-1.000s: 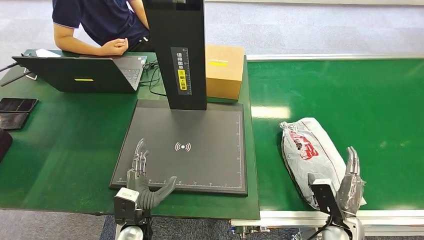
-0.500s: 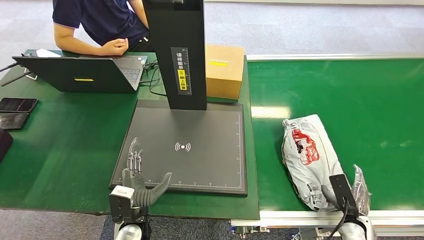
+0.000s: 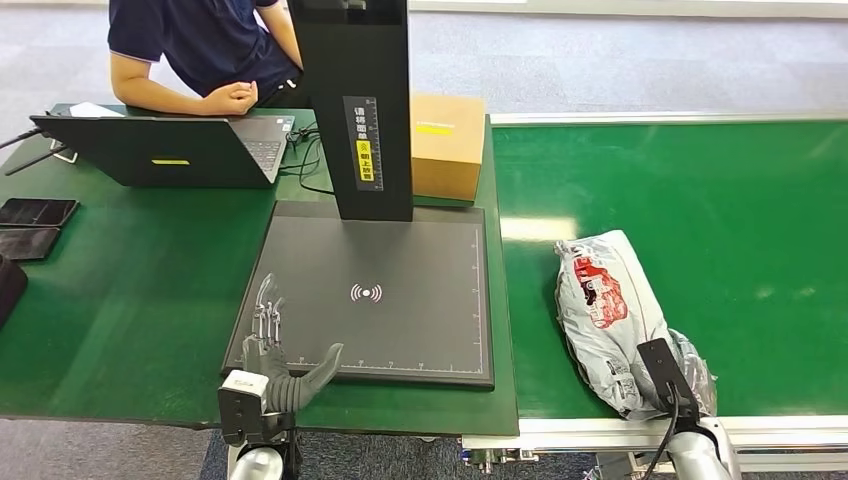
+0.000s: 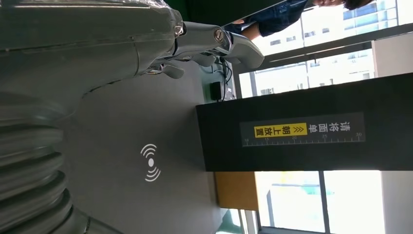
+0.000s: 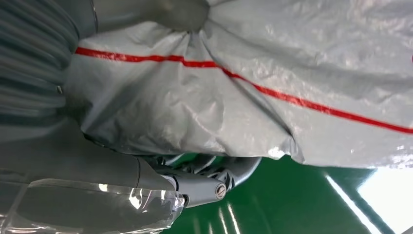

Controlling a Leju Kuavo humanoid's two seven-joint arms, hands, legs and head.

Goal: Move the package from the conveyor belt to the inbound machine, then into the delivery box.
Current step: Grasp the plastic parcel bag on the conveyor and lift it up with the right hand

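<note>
My right hand clamps the near end of the grey package in the lower right of the head view, thumb pressed into the plastic on one side and fingers curled under the other, as the right wrist view shows. The package, marked with red print, lies on the green conveyor belt, close to its left edge and just beside the black scanner plate at the centre of the frame. My left hand hovers at the plate's lower left corner, fingers apart and thumb spread, holding nothing. A black column with a yellow label rises from the plate's far edge; a brown cardboard box stands just to its right. In the upper left, a person in a dark shirt sits behind an open laptop on the green table. 2 dark flat items lie at the left edge.
</note>
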